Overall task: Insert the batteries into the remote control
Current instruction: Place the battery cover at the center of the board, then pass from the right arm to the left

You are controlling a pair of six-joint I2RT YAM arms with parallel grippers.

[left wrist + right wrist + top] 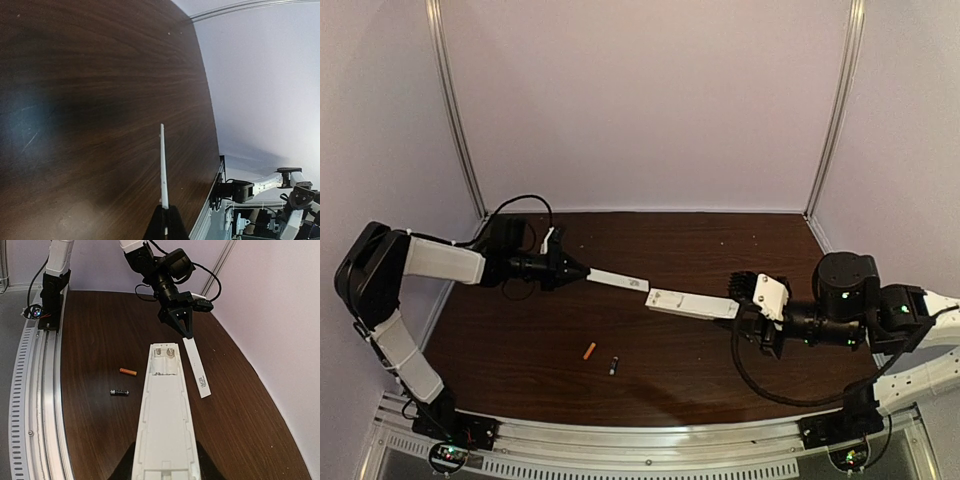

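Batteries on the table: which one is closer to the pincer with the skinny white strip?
The orange battery. It lies nearer the left pincer gripping the white strip; the black battery sits further toward the right pincer holding the remote control.

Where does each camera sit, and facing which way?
Top external: overhead behind the robot, facing down on the dark wooden table; both arms.
Left wrist: along the thin white plastic strip in the left gripper.
Right wrist: along the slim white remote control in the right gripper, toward the left arm.
Top, right wrist share: orange battery, black battery.
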